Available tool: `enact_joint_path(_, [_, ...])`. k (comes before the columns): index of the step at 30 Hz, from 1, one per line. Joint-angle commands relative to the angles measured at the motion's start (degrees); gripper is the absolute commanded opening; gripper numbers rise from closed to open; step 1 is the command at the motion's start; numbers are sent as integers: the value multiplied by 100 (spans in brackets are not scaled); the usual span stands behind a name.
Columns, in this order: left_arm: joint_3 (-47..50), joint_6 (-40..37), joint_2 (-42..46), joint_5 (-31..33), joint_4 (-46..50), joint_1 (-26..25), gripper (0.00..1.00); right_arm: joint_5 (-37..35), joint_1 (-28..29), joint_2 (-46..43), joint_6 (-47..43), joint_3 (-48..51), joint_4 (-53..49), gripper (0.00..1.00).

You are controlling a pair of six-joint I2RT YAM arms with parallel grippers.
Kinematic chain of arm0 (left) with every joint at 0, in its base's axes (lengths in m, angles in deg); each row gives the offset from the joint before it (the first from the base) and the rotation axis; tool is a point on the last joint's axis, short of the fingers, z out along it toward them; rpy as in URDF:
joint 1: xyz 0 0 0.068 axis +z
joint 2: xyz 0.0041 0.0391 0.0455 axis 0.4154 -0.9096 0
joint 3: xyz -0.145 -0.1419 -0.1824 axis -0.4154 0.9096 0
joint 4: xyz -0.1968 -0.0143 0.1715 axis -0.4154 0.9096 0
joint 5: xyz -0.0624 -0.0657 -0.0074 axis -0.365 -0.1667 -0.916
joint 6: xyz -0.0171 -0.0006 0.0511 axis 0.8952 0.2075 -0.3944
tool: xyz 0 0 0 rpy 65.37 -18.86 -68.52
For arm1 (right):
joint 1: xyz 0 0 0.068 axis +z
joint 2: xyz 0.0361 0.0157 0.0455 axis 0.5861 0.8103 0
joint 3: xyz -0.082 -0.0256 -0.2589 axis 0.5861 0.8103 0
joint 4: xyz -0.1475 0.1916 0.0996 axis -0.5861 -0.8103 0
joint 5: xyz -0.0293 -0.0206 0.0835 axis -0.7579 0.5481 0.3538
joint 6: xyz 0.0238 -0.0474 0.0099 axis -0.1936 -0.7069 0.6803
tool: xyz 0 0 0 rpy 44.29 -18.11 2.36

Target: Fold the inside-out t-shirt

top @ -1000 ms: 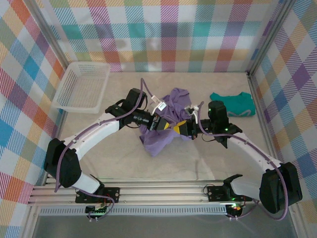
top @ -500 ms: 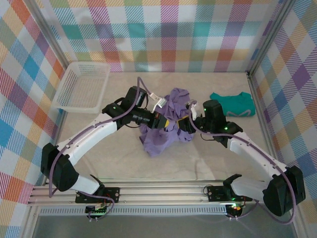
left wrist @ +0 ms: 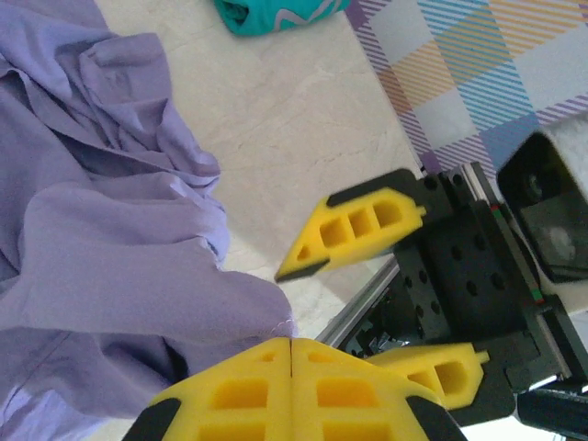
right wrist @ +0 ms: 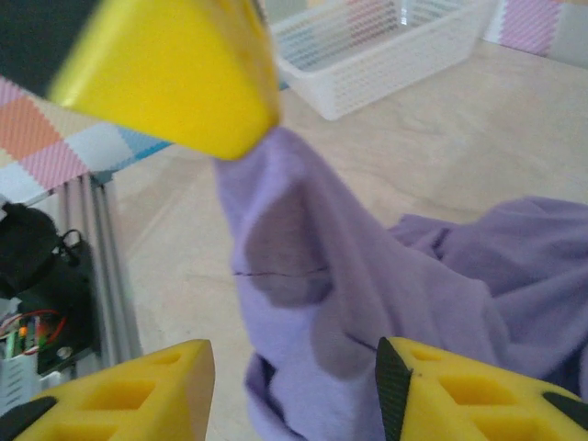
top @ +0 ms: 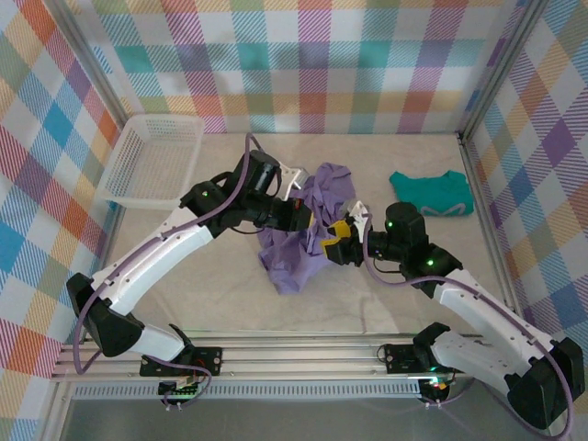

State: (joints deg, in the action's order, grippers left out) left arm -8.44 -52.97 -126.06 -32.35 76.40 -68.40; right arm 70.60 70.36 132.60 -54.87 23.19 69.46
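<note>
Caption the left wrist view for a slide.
Left gripper shut on the lavender t-shirt, right gripper open beside it, teal garment lying beyond on the table.

Soft, matt lavender cloth of the t-shirt [top: 292, 262] is hanging from the left gripper [left wrist: 290, 342], its pads [left wrist: 243, 397] looking like dull yellow moulded plastic. Beyond that gripper, a white plastic mesh basket [top: 152, 161] is sitting on the smooth, pale table [top: 230, 289].
</note>
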Motion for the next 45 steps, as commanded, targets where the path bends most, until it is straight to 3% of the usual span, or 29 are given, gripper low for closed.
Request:
enact_joint_path(1, [-231,160,77,146,138,-42,0,424,83,-67,-43,109,476,45])
enact_joint_path(9, [-295,219,-44,313,95,-39,0,-393,721,-115,-217,-114,-85,32])
enact_joint_path(12, [-294,233,-74,282,62,-43,0,-804,1038,237,-136,-239,-6,32])
enact_joint_path(17, [-276,234,-81,290,57,-38,0,-1620,1100,642,275,-334,314,36])
enact_joint_path(24, [-222,254,-49,262,-13,-44,0,-1935,1104,1001,737,-404,573,39])
enact_joint_path(29, [-197,227,-45,308,-13,-39,0,-2102,1104,959,834,-426,566,18])
enact_joint_path(34, [-157,218,-49,427,-31,-32,0,-2000,1100,814,853,-405,501,1])
enact_joint_path(41, [-90,219,-47,699,-98,66,0,-1571,1029,515,927,-412,391,0])
enact_joint_path(45, [-3,235,-110,770,-268,224,0,-512,703,384,1313,-401,636,0])
